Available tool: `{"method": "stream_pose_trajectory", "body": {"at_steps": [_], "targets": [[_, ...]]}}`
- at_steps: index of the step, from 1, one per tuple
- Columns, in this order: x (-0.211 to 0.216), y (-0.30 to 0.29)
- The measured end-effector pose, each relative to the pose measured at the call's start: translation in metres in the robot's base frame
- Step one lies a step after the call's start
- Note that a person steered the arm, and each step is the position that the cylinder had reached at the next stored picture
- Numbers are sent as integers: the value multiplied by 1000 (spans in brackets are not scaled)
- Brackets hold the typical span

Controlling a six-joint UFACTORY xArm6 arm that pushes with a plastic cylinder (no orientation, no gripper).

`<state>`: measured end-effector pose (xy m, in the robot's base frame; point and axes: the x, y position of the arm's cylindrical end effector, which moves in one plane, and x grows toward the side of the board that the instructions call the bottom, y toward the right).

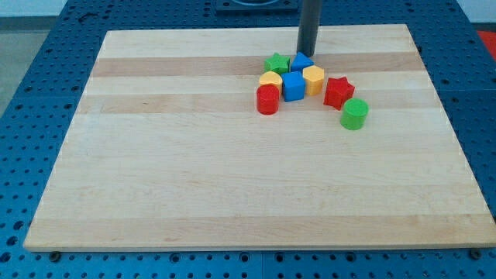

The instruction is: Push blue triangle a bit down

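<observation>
The blue triangle [301, 62] lies near the view's top, at the top of a tight cluster of blocks. My tip [307, 53] stands just above it, touching or nearly touching its upper edge. The rod runs straight up out of the view. A green star [276, 63] sits to the triangle's left. A blue cube [294, 86] sits just below the triangle, with a yellow block [270, 78] on its left and a yellow hexagon [313, 79] on its right.
A red cylinder [267, 99] stands at the cluster's lower left. A red star [338, 91] and a green cylinder [354, 114] lie to the right. The wooden board [232, 186] rests on a blue perforated table [46, 62].
</observation>
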<state>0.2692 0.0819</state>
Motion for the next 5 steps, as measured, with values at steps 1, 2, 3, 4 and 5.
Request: {"method": "stream_pose_trajectory", "body": {"at_steps": [1, 2, 3, 4, 5], "targets": [[7, -2], [12, -2], [19, -2], [22, -2], [23, -2]]}}
